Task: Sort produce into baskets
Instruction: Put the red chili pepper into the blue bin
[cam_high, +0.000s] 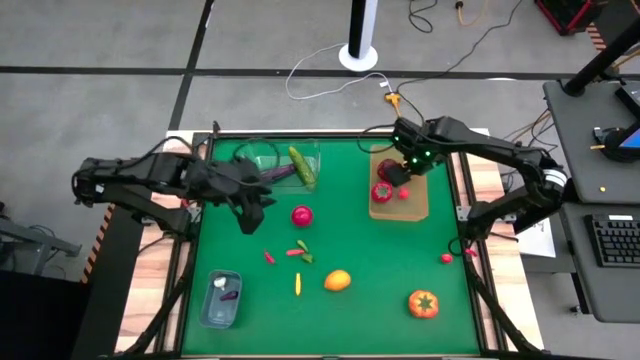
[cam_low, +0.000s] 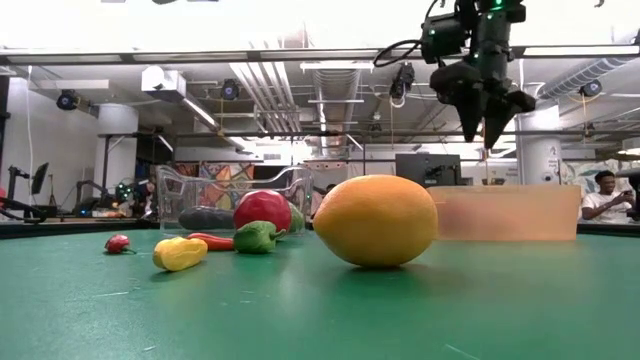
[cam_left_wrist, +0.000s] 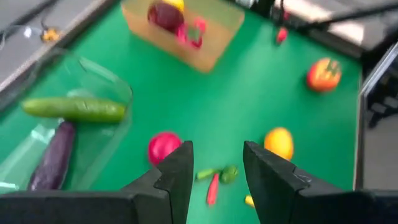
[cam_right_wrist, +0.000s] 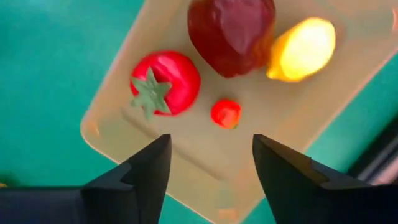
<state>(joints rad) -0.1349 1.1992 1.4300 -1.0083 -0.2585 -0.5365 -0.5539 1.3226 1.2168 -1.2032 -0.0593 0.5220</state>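
While the right gripper (cam_right_wrist: 210, 165) hovers spread above the wooden tray (cam_high: 415, 205) at 1 o'clock, the left gripper (cam_left_wrist: 216, 171) hangs spread over the green mat; the tray's tomato (cam_right_wrist: 165, 83) is red, green-stemmed.

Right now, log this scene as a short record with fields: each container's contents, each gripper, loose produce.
clear tub: cucumber, eggplant
wooden tray: tomato, dark red fruit, yellow fruit, small red fruit
small grey tub: small purple piece, not identifiable
left gripper: fingers open, beside clear tub
right gripper: fingers open, empty, above wooden tray
loose on table: orange fruit, orange tomato, red fruit, chillies
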